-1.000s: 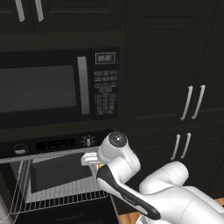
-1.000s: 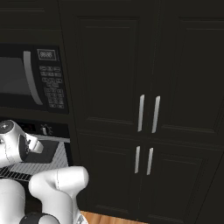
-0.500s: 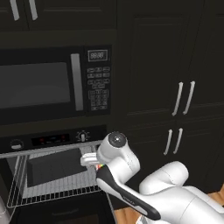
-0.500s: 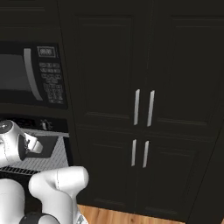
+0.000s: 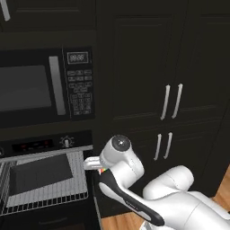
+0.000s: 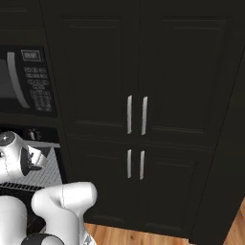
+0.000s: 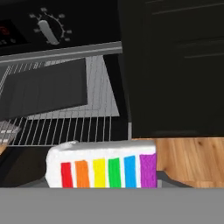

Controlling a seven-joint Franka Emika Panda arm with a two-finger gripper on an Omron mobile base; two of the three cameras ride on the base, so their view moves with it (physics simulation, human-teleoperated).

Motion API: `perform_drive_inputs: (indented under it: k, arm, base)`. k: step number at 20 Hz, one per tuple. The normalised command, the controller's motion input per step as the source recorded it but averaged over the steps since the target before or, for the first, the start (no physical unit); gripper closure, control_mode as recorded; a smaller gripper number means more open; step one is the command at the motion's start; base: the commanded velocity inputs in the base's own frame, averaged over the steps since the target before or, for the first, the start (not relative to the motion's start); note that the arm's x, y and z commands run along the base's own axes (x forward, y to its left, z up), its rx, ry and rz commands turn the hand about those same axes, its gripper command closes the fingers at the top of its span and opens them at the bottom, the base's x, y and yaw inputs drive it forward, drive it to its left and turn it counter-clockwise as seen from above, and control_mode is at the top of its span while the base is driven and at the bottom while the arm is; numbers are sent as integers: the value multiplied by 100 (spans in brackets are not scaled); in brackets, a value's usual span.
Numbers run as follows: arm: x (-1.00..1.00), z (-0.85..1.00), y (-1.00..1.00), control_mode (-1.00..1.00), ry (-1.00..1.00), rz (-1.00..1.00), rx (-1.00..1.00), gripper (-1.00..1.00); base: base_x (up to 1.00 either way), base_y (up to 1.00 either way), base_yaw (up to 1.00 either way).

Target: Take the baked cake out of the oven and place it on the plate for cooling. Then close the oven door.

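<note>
Close before the hand camera sits the pale wedge of baked cake (image 7: pixel 101 166) with its rainbow-coloured layers, held at the bottom of the view in the gripper (image 7: pixel 103 181), whose jaws are closed on the slice. Beyond it, the black built-in oven (image 5: pixel 45 148) stands open, a dark flat rectangular tray (image 7: pixel 43 92) resting on its silver wire rack (image 7: pixel 70 127). Above hangs a black microwave (image 5: pixel 40 87); tall dark cabinets (image 5: pixel 170 90) rise alongside.
</note>
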Motion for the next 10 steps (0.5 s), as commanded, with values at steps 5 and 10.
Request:
perform_drive_inputs:
  k: [5,10]
  arm:
    - [0,0,0,100,0,0,0,100]
    - [0,0,0,100,0,0,0,100]
  base:
    - [-24,-38,31]
    - [-24,-28,62]
